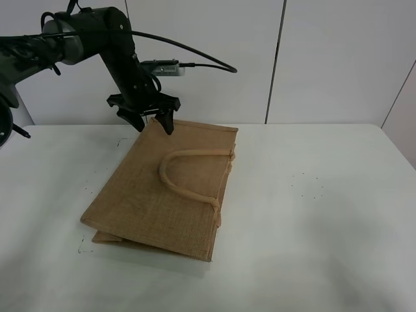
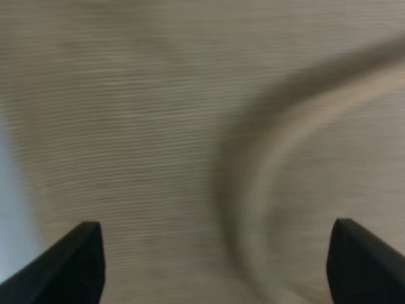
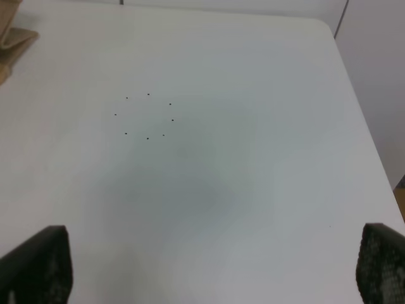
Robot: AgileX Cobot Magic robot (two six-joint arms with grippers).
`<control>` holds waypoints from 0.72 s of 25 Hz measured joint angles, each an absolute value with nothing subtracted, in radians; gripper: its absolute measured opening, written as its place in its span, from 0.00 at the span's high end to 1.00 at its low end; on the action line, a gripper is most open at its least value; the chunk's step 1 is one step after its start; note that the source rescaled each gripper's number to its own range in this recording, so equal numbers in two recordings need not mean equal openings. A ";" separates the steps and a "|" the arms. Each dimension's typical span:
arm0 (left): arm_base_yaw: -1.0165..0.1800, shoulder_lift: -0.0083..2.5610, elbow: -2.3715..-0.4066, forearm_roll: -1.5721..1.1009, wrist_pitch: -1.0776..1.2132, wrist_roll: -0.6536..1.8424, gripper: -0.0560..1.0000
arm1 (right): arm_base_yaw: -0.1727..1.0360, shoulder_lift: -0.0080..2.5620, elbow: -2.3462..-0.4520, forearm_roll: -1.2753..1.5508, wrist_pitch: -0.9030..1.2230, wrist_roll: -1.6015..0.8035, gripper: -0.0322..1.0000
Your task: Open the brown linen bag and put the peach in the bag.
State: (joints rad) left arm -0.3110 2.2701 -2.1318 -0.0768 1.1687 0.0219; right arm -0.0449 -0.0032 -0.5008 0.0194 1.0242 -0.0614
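White table (image 1: 325, 214) bears the brown linen bag (image 1: 169, 188) beneath the open left gripper (image 1: 151, 121).

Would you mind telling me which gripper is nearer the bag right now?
The left. The left gripper hangs open high over the bag, near the curve of its handle. The right gripper is open over bare table, with only a corner of the bag in its view.
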 joint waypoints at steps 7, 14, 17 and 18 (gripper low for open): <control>-0.187 2.269 -2.133 0.022 1.169 -0.009 0.00 | -0.045 -0.003 -0.501 0.019 1.024 -0.061 0.00; -0.076 2.227 -2.063 0.000 1.169 -0.014 0.00 | -0.045 -0.003 -0.501 0.019 1.024 -0.061 0.00; -0.074 2.165 -1.991 -0.006 1.169 -0.013 0.00 | -0.045 -0.003 -0.501 0.019 1.024 -0.061 0.00; -0.077 2.139 -1.963 -0.007 1.169 -0.013 0.00 | -0.045 -0.003 -0.501 0.019 1.024 -0.061 0.00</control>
State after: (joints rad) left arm -0.0769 2.1387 -1.9632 -0.0070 1.1687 -0.0134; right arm -0.0449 -0.0032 -0.5008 0.0194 1.0242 -0.0614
